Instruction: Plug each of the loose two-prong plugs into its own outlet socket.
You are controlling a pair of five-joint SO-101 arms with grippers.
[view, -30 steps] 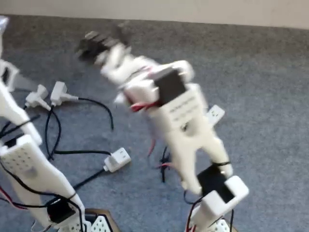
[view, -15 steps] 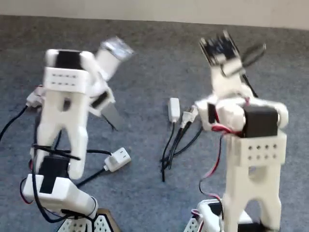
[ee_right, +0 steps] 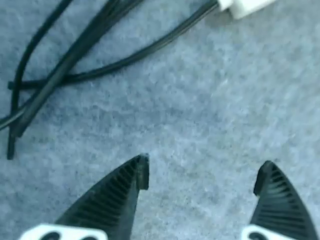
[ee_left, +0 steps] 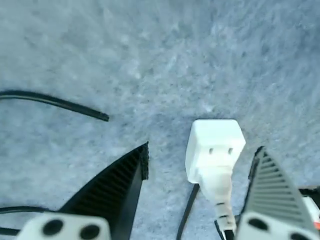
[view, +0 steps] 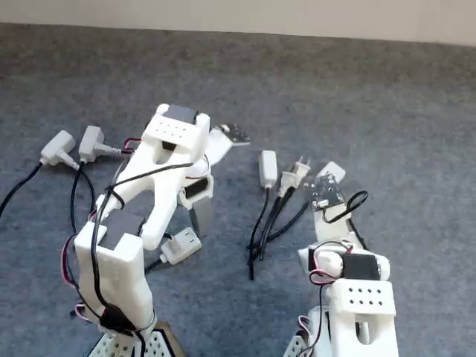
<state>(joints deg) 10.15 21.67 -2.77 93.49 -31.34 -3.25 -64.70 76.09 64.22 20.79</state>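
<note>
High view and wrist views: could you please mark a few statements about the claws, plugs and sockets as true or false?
The left claw is open, the white two-slot outlet socket lying between its fingers in the wrist view. True.
The right claw grips something. False: it is open over bare grey carpet, black cables lying beyond it.
The white two-prong plug in the middle is plugged in. False: its prongs are bare.
The surface is grey carpet. True.

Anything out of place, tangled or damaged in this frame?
Nothing looks damaged or spilled. The black cords near the right pincer cross each other in a loose tangle, which might snag when one is pulled. The right pincer and the left pincer are both open and empty.
</note>
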